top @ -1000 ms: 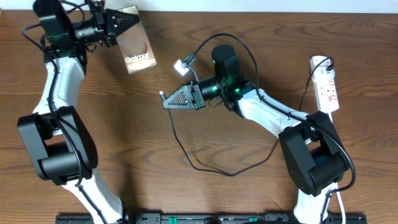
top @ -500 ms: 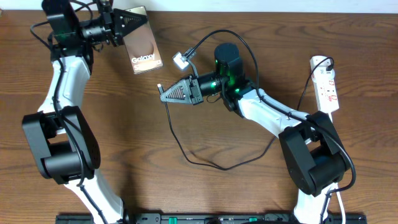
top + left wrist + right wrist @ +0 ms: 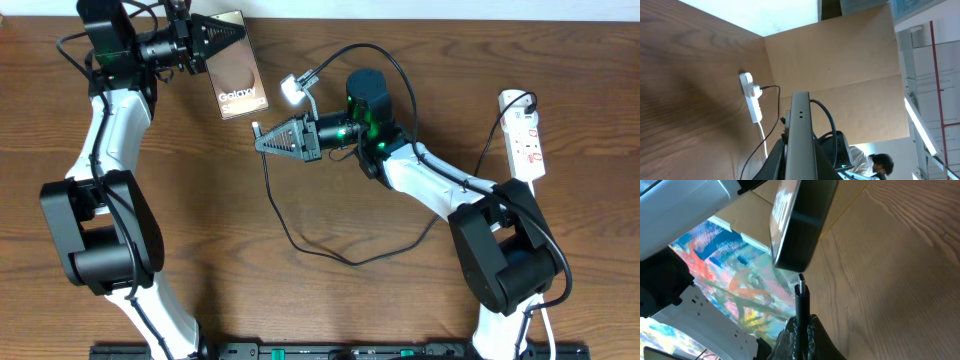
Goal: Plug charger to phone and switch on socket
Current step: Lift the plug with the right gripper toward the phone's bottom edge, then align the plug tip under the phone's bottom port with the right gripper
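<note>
My left gripper (image 3: 236, 31) is shut on the phone (image 3: 240, 72) and holds it above the table's far left, its brownish "Galaxy" screen facing up. In the left wrist view the phone's silvery edge (image 3: 800, 130) stands between the dark fingers (image 3: 776, 161). My right gripper (image 3: 261, 139) is shut on the charger (image 3: 256, 129), its thin black cable (image 3: 300, 245) looping over the table. In the right wrist view the plug tip (image 3: 800, 281) points up, just below the phone's dark end (image 3: 802, 230). The white socket (image 3: 525, 135) lies at the far right.
A small white light is mounted above the right gripper. The cable runs behind the right arm (image 3: 420, 175) to the socket, also in the left wrist view (image 3: 751, 97). A person (image 3: 880, 162) sits beyond the table.
The left gripper has carried the phone to the right. The right gripper has moved up and left with the charger, closing the gap to the phone's lower end.
</note>
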Available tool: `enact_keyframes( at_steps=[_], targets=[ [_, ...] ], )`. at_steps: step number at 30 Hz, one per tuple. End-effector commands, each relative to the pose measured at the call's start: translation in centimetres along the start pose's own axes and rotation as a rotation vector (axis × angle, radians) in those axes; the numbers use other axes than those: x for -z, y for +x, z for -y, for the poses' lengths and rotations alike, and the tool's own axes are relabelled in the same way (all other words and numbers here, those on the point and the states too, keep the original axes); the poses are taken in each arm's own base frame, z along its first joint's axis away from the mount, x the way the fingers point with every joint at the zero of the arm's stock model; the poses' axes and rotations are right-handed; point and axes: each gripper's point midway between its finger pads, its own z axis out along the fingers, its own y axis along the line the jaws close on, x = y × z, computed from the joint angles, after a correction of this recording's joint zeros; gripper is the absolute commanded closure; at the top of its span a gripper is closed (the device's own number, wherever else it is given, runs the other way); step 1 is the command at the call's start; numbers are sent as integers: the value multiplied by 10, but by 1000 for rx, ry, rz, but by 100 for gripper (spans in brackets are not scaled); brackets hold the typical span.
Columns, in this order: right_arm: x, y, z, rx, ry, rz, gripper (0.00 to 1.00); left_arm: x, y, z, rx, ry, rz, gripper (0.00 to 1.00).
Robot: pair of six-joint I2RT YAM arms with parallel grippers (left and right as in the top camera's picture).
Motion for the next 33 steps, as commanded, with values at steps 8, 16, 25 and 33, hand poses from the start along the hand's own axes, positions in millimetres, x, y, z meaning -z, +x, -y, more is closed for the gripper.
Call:
enact_keyframes(
  at_steps=[8, 16, 25, 33],
  targets=[
    [-9, 0, -12, 65, -30, -4, 99, 0, 1, 16, -112, 5, -2, 93],
    [-12, 0, -15, 77, -37, -6, 99, -4, 3, 16, -115, 8, -11, 92],
    [-11, -2, -13, 81, -28, 4, 99, -7, 7, 18, -116, 15, -29, 93],
    [-7, -4, -11, 80, -22, 13, 99, -7, 9, 19, -116, 22, -45, 92]
  ],
)
